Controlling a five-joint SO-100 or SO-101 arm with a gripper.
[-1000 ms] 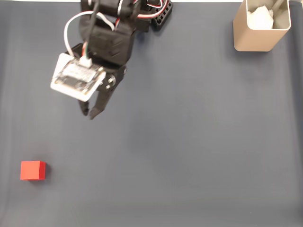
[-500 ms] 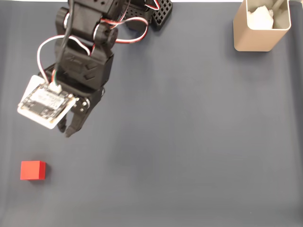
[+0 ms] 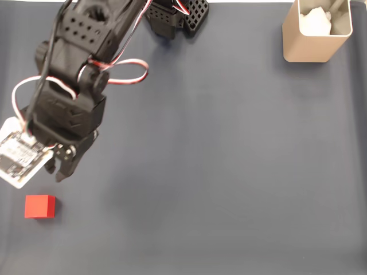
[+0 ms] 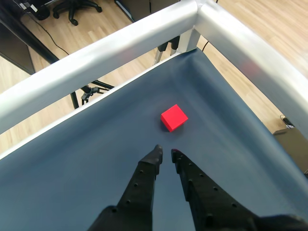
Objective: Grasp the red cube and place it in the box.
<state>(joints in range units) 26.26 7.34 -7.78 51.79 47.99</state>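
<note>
The red cube (image 3: 39,206) lies on the dark blue mat near the lower left corner of the fixed view. In the wrist view the red cube (image 4: 173,117) sits a short way beyond my fingertips, slightly to the right. My gripper (image 3: 57,173) hangs just above and right of the cube in the fixed view, apart from it. The gripper (image 4: 166,154) is shut, its black fingers nearly touching with nothing between them. The beige box (image 3: 317,34) stands far off at the top right corner.
A white crumpled thing (image 3: 316,22) lies inside the box. The black perforated base (image 3: 192,14) sits at the top middle. A white circuit board (image 3: 17,157) with wires rides on the wrist. Silver table rails (image 4: 120,53) border the mat close behind the cube.
The arm has swung left and down the fixed view, bringing the shut gripper from the upper middle to just beside the red cube. The cube and the box have not moved.
</note>
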